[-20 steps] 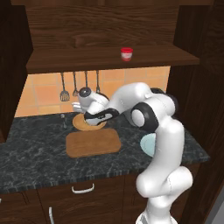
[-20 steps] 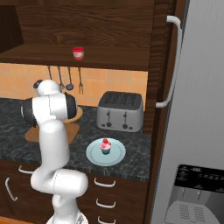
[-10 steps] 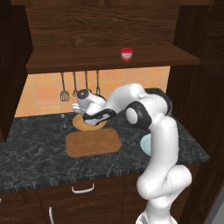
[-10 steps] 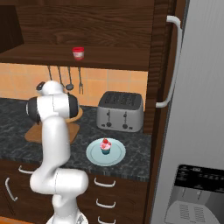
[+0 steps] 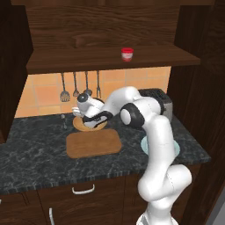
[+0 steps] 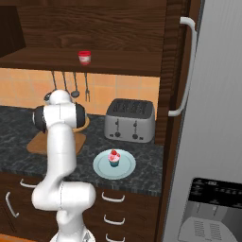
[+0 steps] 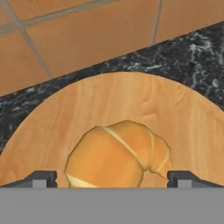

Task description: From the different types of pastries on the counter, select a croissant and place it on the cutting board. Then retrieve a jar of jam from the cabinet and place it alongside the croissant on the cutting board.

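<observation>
Spread wide, the end effector [image 7: 112, 178] hangs low over the croissant [image 7: 118, 158], one fingertip to each side of it and neither touching. That golden, ridged crescent lies on the round wooden plate [image 5: 78, 125] near the counter's [image 5: 35, 149] back edge, just behind the bare cutting board [image 5: 93, 143]. Since a second ago the arm has reached further left and lower toward the plate. Dark speckled marble meets orange wall tiles; the jar of jam [image 5: 127, 54] stands on the cabinet [image 5: 101, 30] shelf.
</observation>
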Motion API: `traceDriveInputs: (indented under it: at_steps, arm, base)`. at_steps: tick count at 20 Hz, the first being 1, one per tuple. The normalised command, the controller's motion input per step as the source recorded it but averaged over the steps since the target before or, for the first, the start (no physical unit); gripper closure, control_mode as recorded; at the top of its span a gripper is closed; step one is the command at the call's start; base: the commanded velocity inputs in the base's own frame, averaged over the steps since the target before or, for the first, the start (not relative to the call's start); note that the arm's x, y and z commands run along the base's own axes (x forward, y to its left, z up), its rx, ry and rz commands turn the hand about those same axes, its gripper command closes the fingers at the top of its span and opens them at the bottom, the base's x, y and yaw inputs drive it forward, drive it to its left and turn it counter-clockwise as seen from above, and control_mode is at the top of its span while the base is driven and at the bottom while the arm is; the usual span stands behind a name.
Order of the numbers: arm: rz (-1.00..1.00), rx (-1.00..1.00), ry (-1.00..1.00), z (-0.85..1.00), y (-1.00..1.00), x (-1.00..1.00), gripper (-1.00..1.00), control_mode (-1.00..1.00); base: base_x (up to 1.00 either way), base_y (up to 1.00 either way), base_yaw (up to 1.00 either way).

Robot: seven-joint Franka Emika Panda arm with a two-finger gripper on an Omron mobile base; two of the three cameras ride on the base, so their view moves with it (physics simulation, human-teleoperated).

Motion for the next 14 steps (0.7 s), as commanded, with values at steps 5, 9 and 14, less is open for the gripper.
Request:
traceDriveInputs:
  at_steps: [5,9,14]
  arm:
    - [0.0,0.0,0.08,-0.4,0.05,0.3,1.0,-1.0]
    - [0.0,0.0,0.1,-0.28,0.17,0.19,1.0,-1.0]
    - [0.0,0.0,0.0,-0.22,0.11,0.27,1.0,-1.0]
  base:
    - [0.0,0.0,0.0]
    - [0.0,0.0,0.0]
    - [0.0,0.0,0.0]
